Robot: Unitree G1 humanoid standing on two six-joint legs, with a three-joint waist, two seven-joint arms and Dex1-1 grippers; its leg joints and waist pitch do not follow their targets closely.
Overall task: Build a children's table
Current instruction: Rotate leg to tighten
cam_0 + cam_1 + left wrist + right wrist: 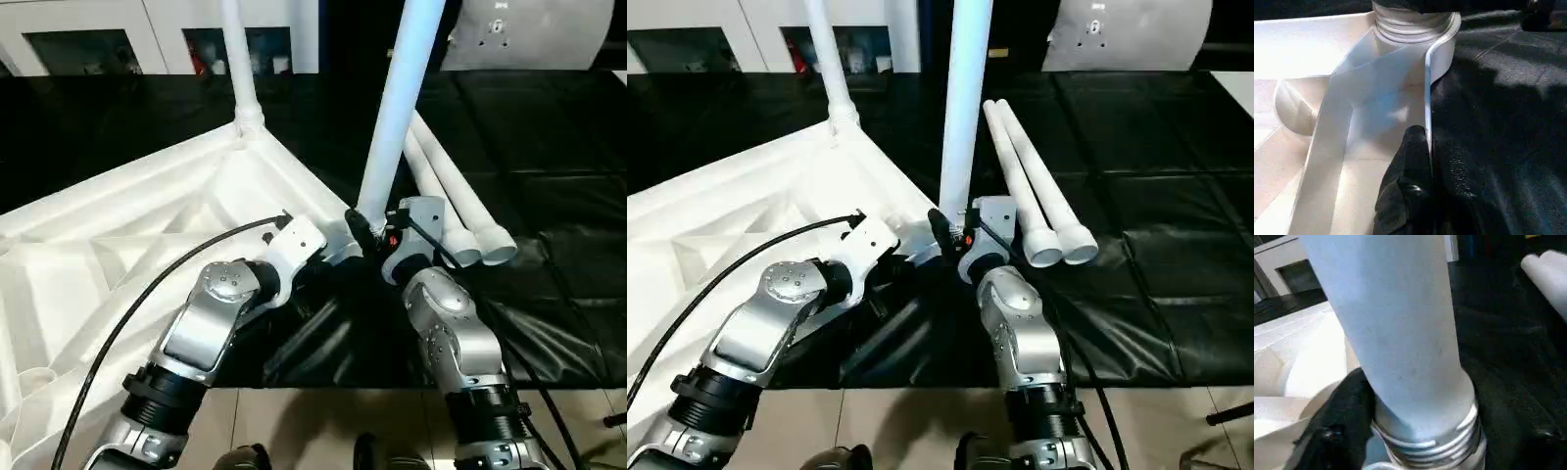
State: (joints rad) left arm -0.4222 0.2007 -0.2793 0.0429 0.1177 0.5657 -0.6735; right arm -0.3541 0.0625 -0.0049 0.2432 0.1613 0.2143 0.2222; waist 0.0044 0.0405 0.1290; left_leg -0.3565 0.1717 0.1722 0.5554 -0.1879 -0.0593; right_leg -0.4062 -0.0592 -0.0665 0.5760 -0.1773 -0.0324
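Observation:
The children's table top [147, 215] lies upside down on a black mat, its ribbed underside up. One white leg [240, 59] stands in the far corner socket. A second leg [397, 108] stands upright at the near corner, its threaded end [1425, 440] at the socket [1415, 19]. My right gripper [367, 235] stands open around this leg's base; one black finger [1347, 406] touches it and the other stays apart. My left gripper [1420, 147] is shut on the top's thin rim [1427, 73] just beside that corner. Two more legs [460, 196] lie side by side on the mat to the right.
A white cabinet with glass doors [88, 39] runs along the back. A grey panel with small holes stands at the back right. The black mat [558, 157] spreads to the right of the loose legs, and pale floor [323, 431] shows beyond its near edge.

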